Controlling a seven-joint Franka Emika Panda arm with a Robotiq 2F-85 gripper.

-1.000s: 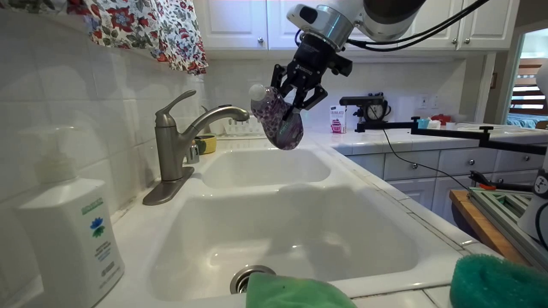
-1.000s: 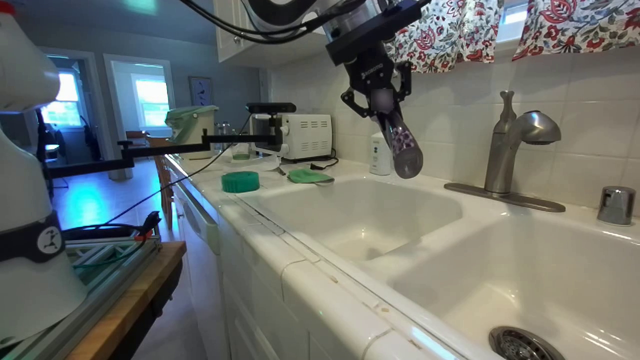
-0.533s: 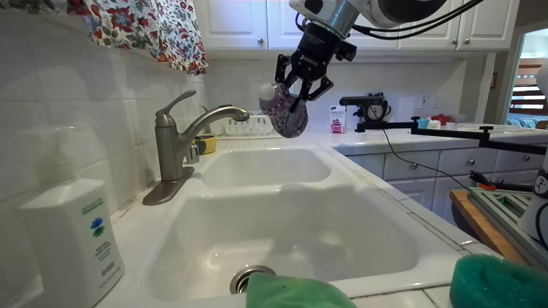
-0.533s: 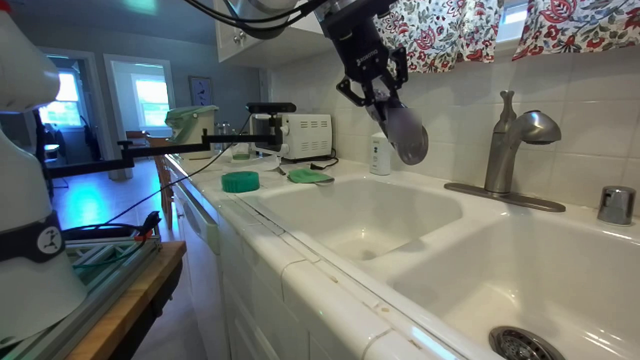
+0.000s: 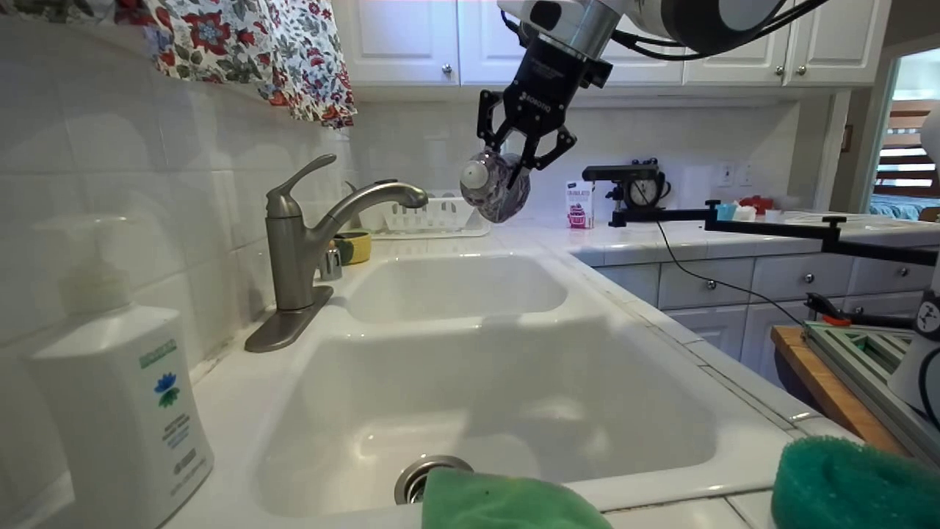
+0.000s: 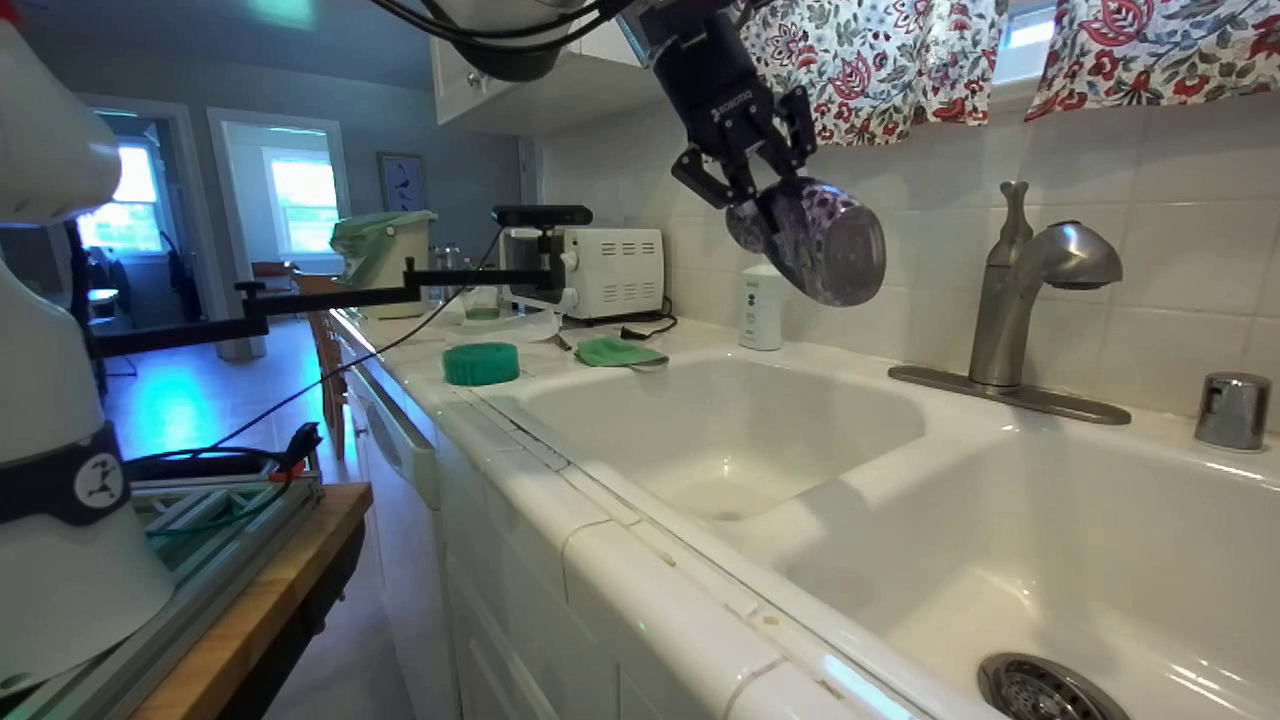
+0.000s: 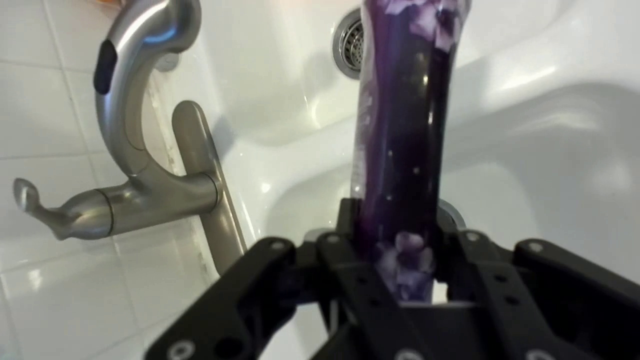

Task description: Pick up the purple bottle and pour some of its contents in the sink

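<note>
Purple curvy clear-plastic bottle, white-capped, gripped by my black two-fingered tool, its jaws parted only by the bottle's width. It hangs tilted nearly onto its side, dark purple liquid showing inside, above the glossy white double-basin sink, a round metal drain in each basin.

"Where is the bottle?"
"Pinched in the gripper, tilted above the sink, base toward the viewer."
"And the faucet?"
"Apart from it, behind the basins; a green sponge lies near the rim."
</note>
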